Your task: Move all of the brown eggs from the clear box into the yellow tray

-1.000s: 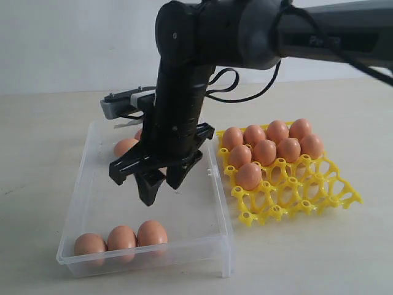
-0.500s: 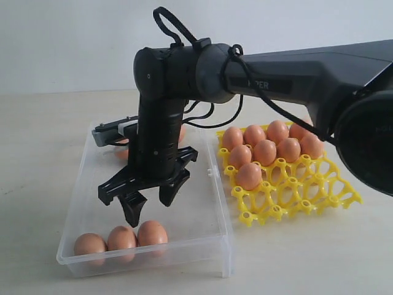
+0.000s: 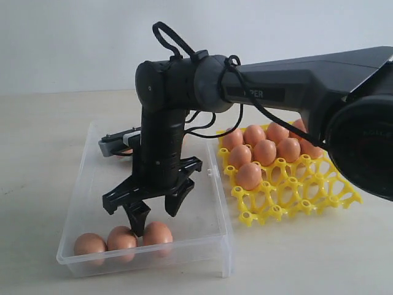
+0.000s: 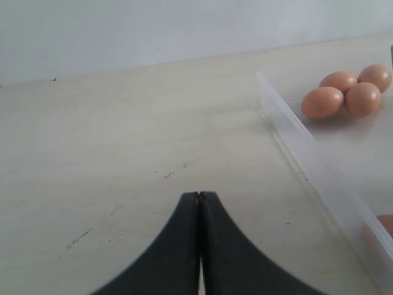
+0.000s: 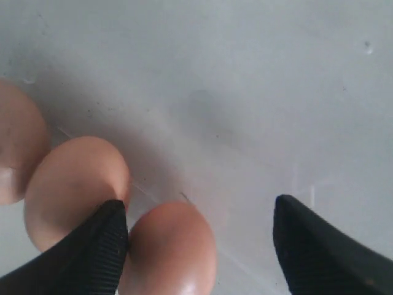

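Observation:
The clear box (image 3: 84,184) holds three brown eggs (image 3: 121,238) in a row against its front wall. My right gripper (image 3: 156,211) hangs open just above them, reaching across from the right. In the right wrist view one finger sits between two eggs, and the nearest egg (image 5: 172,249) lies between the spread jaws of the right gripper (image 5: 199,210), touching that finger. More eggs (image 4: 341,93) lie at the box's far end. The yellow tray (image 3: 295,190) holds several eggs (image 3: 264,150) in its back rows. My left gripper (image 4: 198,196) is shut over bare table beside the box wall (image 4: 307,166).
The right arm's thick black link (image 3: 295,86) spans above the tray. A grey camera housing (image 3: 116,144) juts from the right wrist over the box's back. The tray's front cups (image 3: 307,196) hold nothing. A pale wall stands behind the table.
The right gripper has come down and forward in the box, from mid-box height to just over the front row of eggs, with its jaws spread wider. The left gripper has not moved.

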You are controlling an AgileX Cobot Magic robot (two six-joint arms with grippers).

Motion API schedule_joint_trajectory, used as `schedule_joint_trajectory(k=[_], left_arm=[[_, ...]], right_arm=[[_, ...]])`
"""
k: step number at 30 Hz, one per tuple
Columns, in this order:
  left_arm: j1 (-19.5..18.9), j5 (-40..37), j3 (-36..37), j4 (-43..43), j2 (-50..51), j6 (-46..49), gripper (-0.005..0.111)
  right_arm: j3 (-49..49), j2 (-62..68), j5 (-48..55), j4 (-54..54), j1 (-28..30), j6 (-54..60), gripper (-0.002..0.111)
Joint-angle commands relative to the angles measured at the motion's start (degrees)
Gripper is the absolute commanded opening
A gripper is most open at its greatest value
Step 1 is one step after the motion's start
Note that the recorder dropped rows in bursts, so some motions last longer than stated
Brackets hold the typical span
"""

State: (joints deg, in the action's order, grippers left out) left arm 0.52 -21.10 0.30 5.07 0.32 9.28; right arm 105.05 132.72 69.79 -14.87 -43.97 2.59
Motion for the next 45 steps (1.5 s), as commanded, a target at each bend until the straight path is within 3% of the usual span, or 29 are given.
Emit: schedule_joint_trajectory(k=[1, 4, 7, 9, 15, 17, 19, 22, 23, 25, 27, 29, 36, 39, 45], left_arm=[[0.08, 0.44, -0.3, 0.21, -0.32, -0.31, 0.0], [0.08, 0.44, -0.3, 0.21, -0.32, -0.31, 0.0], [0.08, 0.44, -0.3, 0.21, -0.32, -0.18, 0.0], [0.08, 0.44, -0.3, 0.21, -0.32, -0.18, 0.0], [0.08, 0.44, -0.3, 0.21, -0.32, -0.28, 0.0], [0.08, 0.44, -0.3, 0.21, -0.32, -0.28, 0.0], [0.08, 0.44, -0.3, 0.21, -0.32, -0.28, 0.0], [0.08, 0.44, -0.3, 0.21, -0.32, -0.19, 0.0], [0.08, 0.44, -0.3, 0.21, -0.32, -0.19, 0.0], [0.08, 0.44, -0.3, 0.21, -0.32, -0.3, 0.0], [0.08, 0.44, -0.3, 0.21, -0.32, -0.3, 0.0], [0.08, 0.44, -0.3, 0.21, -0.32, -0.3, 0.0], [0.08, 0.44, -0.3, 0.21, -0.32, -0.3, 0.0], [0.08, 0.44, -0.3, 0.21, -0.32, -0.3, 0.0], [0.08, 0.44, -0.3, 0.21, -0.32, -0.3, 0.0]], right_arm=[[-1.28, 0.13, 0.17, 0.25, -0.01, -0.08, 0.06], [-1.28, 0.13, 0.17, -0.21, -0.01, -0.08, 0.043], [-1.28, 0.13, 0.17, -1.17, -0.01, 2.16, 0.014], [-1.28, 0.13, 0.17, -0.42, -0.01, 3.81, 0.003], [-1.28, -2.68, 0.17, 11.01, 0.26, 3.16, 0.0], [-1.28, -6.52, 0.17, 16.45, 0.79, 3.02, 0.006], [-1.28, -10.21, 0.17, 17.16, 1.07, -1.33, 0.022], [-5.75, -14.62, 0.17, 10.13, 1.32, -11.68, 0.064], [-8.16, -15.17, 0.17, 9.82, 1.32, -14.51, 0.069], [-11.67, -15.31, 0.17, 9.55, 1.32, -11.2, 0.068], [-12.83, -15.41, 0.17, 10.46, 0.34, 7.45, 0.065], [-12.83, -15.41, 0.17, 11.27, -0.04, 10.7, 0.065], [-12.62, -13.31, -3.01, 10.07, 0.32, -6.64, 0.074], [-12.62, -13.31, -5.75, 8.87, 0.08, 1.11, 0.074], [-12.62, -13.15, -4.55, 8.12, -0.04, -0.55, 0.074]])
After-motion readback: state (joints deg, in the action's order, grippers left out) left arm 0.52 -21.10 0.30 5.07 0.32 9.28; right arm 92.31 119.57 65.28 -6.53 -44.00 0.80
